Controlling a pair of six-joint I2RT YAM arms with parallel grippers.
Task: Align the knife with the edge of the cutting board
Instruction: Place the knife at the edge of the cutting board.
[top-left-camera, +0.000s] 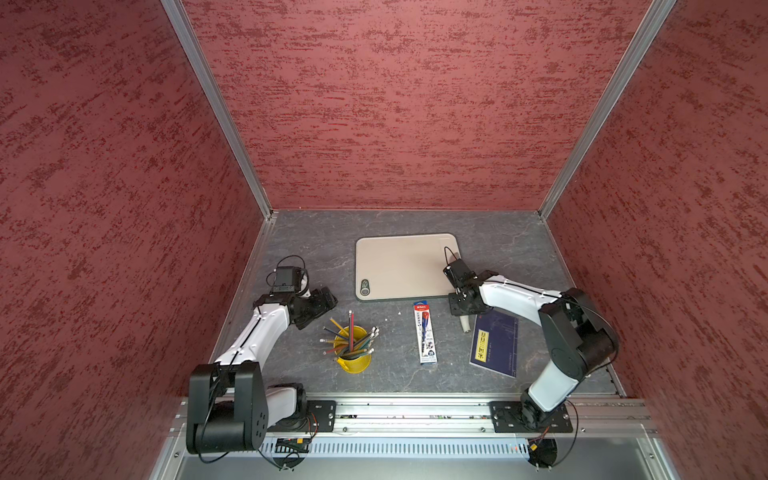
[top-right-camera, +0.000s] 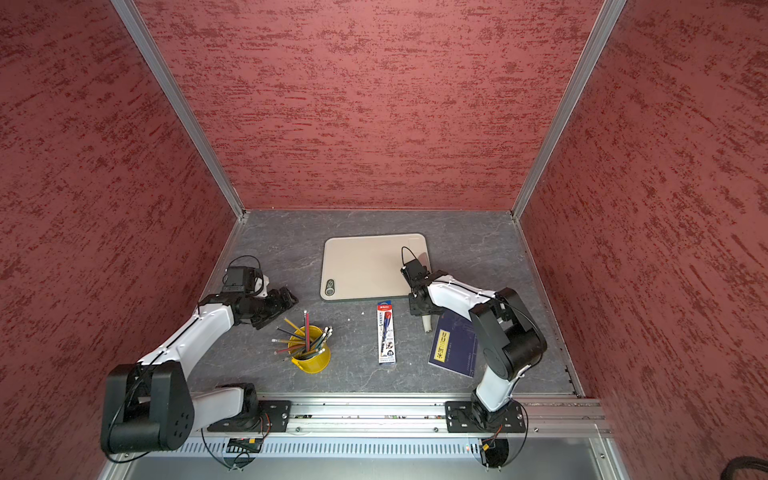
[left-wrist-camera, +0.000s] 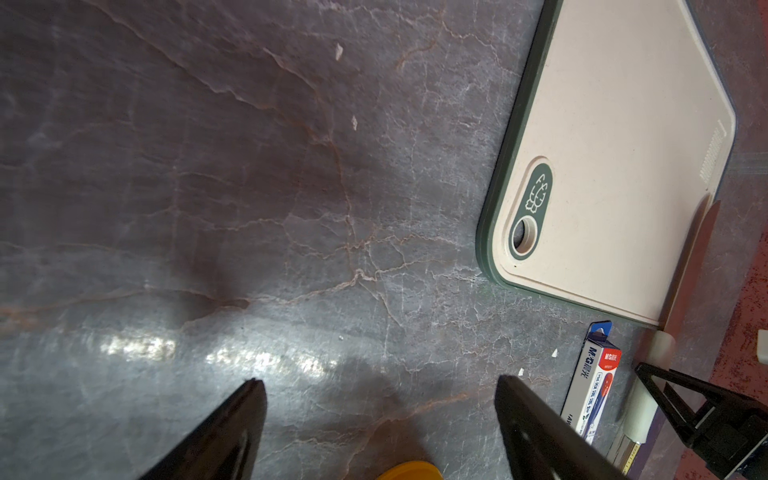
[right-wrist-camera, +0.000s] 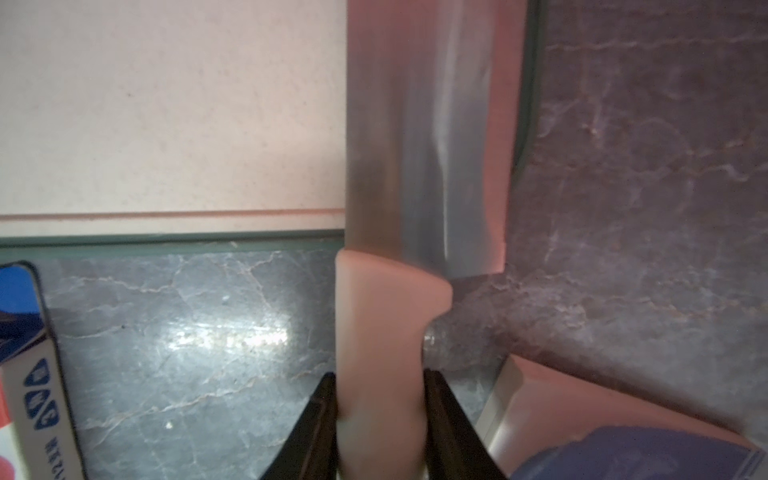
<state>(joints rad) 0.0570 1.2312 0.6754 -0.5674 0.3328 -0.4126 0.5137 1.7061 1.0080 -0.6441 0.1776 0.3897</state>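
The grey surface (top-left-camera: 395, 378) holds the cutting board (top-left-camera: 399, 266) at its far middle. In both top views the right arm (top-left-camera: 511, 297) bends low over the board's near right corner and hides most of the knife (right-wrist-camera: 428, 124). Its blade lies along the board's right edge, and the white handle sticks out past the near edge. The right pincer (right-wrist-camera: 380, 376) is clamped on the handle. The left pincer (left-wrist-camera: 380, 380) has its jaws apart, left of the board.

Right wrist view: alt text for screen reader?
The right gripper is shut on the knife at its white handle; the blade runs along one rim of the cutting board. A pen pack and notebook sit either side.
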